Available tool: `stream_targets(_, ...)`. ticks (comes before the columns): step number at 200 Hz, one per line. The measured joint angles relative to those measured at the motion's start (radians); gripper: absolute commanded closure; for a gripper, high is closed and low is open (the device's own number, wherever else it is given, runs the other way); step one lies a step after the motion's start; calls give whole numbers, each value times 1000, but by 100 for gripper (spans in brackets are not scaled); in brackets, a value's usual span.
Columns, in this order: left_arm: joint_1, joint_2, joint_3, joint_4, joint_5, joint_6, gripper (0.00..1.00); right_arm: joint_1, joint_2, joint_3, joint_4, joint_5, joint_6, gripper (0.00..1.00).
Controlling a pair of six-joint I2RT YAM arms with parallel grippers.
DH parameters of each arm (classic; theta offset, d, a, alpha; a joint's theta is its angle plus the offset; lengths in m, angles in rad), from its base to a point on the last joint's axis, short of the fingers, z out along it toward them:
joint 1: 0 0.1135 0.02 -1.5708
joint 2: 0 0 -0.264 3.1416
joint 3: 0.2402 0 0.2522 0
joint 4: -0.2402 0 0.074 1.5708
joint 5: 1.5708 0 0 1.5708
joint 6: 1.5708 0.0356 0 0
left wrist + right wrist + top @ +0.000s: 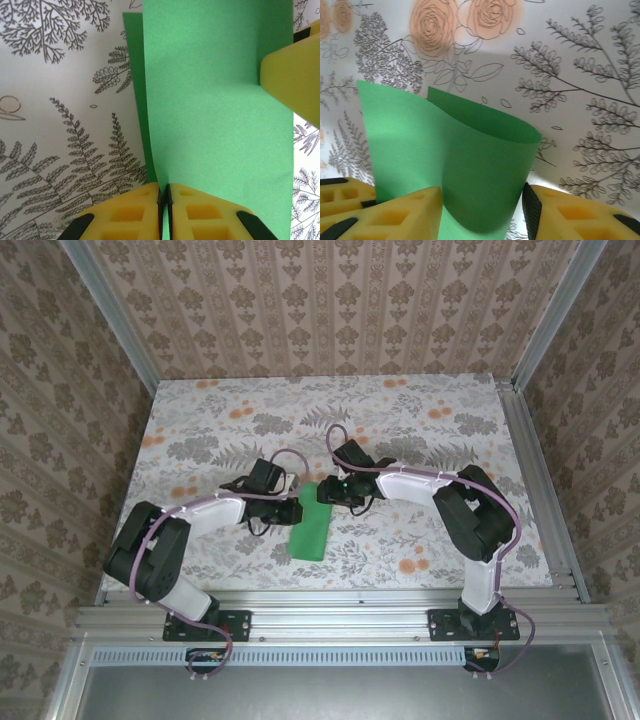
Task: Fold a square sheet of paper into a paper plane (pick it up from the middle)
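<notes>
The square sheet of paper (310, 532) is bright green and lies doubled over into a narrow strip on the floral table between the two arms. My left gripper (291, 510) is at the strip's left side, and in the left wrist view it (163, 200) is shut on the paper's (215, 100) near edge. My right gripper (336, 490) is at the strip's far end. In the right wrist view it (482, 215) stands open, its yellow fingers (405, 215) apart on either side of a curled loop of the paper (470, 165). One right finger (290, 75) rests on the sheet's far right.
The floral-patterned tabletop (420, 430) stretches to aluminium frame rails (535, 490) at the sides and front. Patterned walls stand behind and to both sides. Both arm bases (200, 620) sit at the near edge.
</notes>
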Motion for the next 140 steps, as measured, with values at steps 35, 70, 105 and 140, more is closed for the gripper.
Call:
stream_targets(35,0,24,14,-3,5,1,86,-9,0,-24,47,-35,14,51)
stream_targets(70,-2,38,38,0,14,4,85,-22,1,-32,51,-45,12,54)
stream_targets(105,-16,55,48,4,29,4,84,-32,2,-36,52,-48,6,60)
stream_targets(140,-29,72,49,4,37,3,83,-42,5,-55,56,-53,1,64)
